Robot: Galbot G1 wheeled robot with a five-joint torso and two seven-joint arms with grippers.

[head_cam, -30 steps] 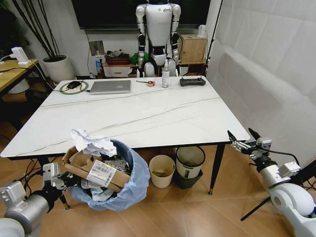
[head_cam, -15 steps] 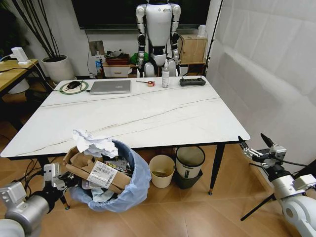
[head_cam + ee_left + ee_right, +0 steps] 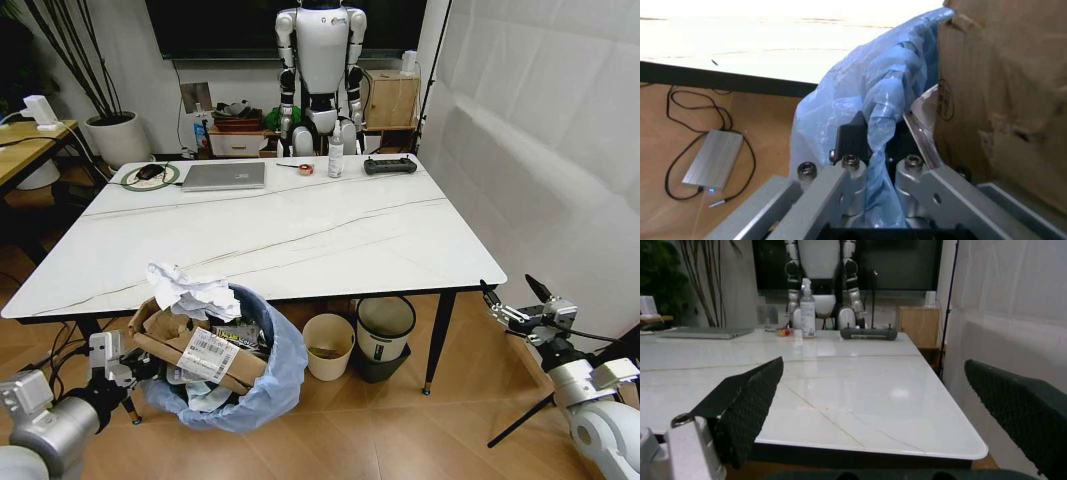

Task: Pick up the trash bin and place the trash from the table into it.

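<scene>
Below the surface's near left corner, your left gripper (image 3: 873,185) is clenched on the bin's (image 3: 262,385) rim, with the blue bag bunched between its fingers in the left wrist view. You hold the bin just off that corner, up off the floor as far as the head view shows. It is heaped: a torn cardboard box (image 3: 190,345) lies across the mouth, crumpled white paper (image 3: 188,290) sits on top, and wrappers are tucked beneath.

Your right gripper (image 3: 518,304) hangs beside the surface's near right corner, well apart from the bin, fingers spread and holding nothing.

On the surface (image 3: 300,235) you have no litter left that I can make out. What remains sits along the far edge: a laptop (image 3: 224,176), a spray bottle (image 3: 335,156), a small tape roll (image 3: 305,168) and a black controller (image 3: 389,165). By my reading, the collecting is done, and all that is left is setting the bin down.
</scene>
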